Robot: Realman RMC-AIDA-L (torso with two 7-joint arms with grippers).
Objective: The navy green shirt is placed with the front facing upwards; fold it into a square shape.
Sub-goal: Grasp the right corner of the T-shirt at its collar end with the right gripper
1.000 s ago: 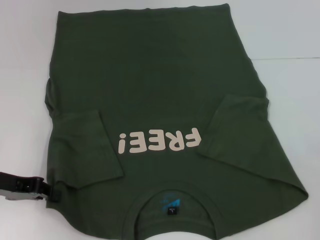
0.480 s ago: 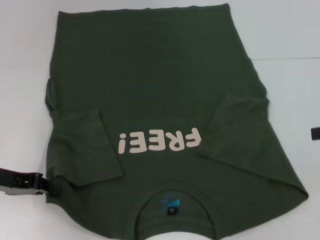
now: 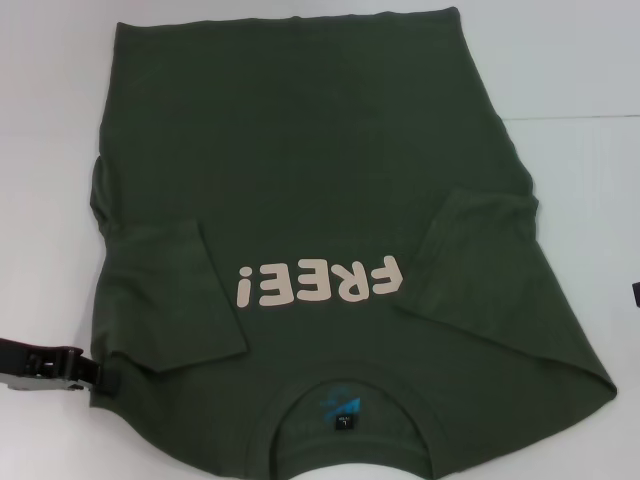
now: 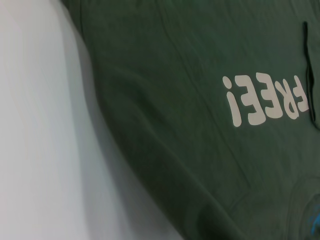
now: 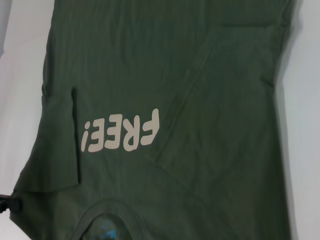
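The navy green shirt [image 3: 320,200] lies flat on the white table, front up. Its pale "FREE!" lettering [image 3: 318,282] reads upside down in the head view, and its collar with a blue-black label [image 3: 345,422] is nearest me. Both short sleeves are folded inward onto the body. My left gripper [image 3: 88,374] is low at the shirt's near left shoulder edge, its tip touching the fabric there. Only a dark sliver of my right gripper [image 3: 635,295] shows at the right edge, apart from the shirt. The left wrist view shows the lettering [image 4: 265,100], and so does the right wrist view [image 5: 120,132].
The white table [image 3: 570,70] surrounds the shirt, with bare surface to its left, right and far side. A faint seam line [image 3: 580,118] crosses the table at the right.
A dark piece of my right gripper came into view at the right edge and has slid nearer and further out. My left gripper and the shirt have barely moved.
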